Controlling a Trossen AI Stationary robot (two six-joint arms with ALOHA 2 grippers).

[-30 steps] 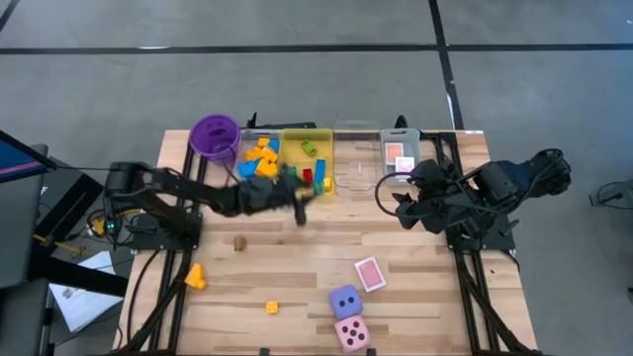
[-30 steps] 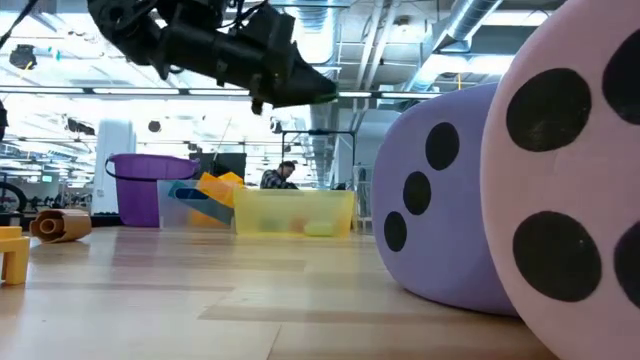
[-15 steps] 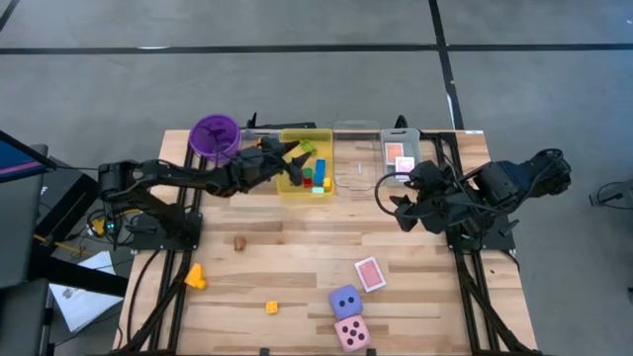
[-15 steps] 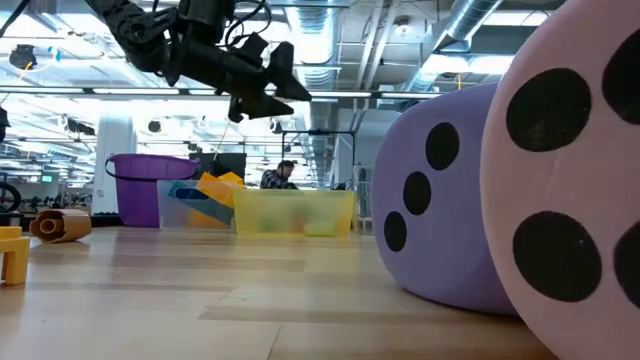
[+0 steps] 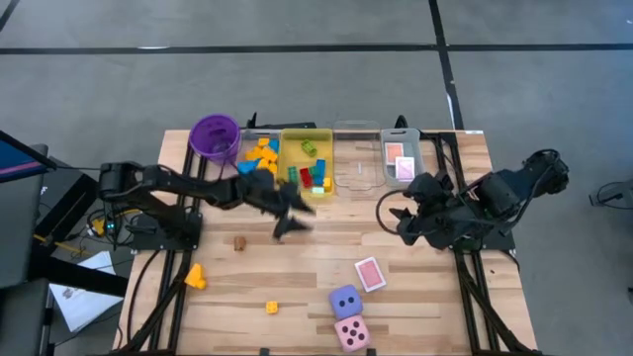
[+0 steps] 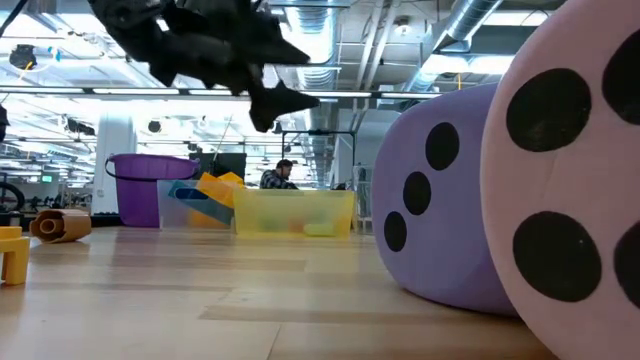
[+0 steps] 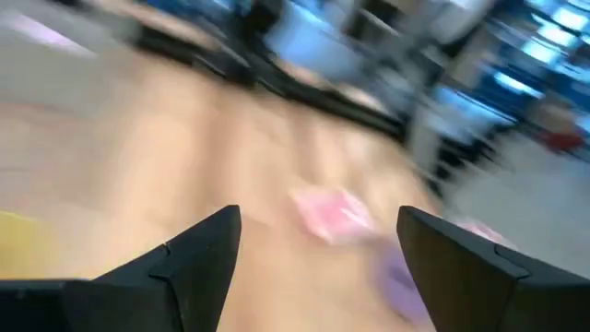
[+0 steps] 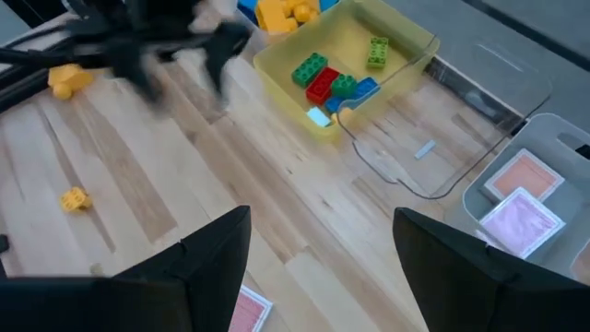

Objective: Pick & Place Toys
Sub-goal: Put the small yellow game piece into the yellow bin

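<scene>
Risk: left gripper (image 5: 289,210) hung released and empty, centre frame, near yellow tray (image 5: 289,136); could overshoot pink card (image 5: 369,273), lower right of counter (image 5: 425,287).
Right gripper (image 5: 404,213): parted, empty, centre right.

I can read no words, brand names, labels or written numbers anywhere around me. The clearest markings are the pips on the two dice. On the purple die (image 6: 440,200), right of centre in the low view, three black dots show on the faces turned to the camera. On the pink die (image 5: 351,333), at the bottom of the high view, the top face carries several dark dots. The purple die's top there shows two.
</scene>
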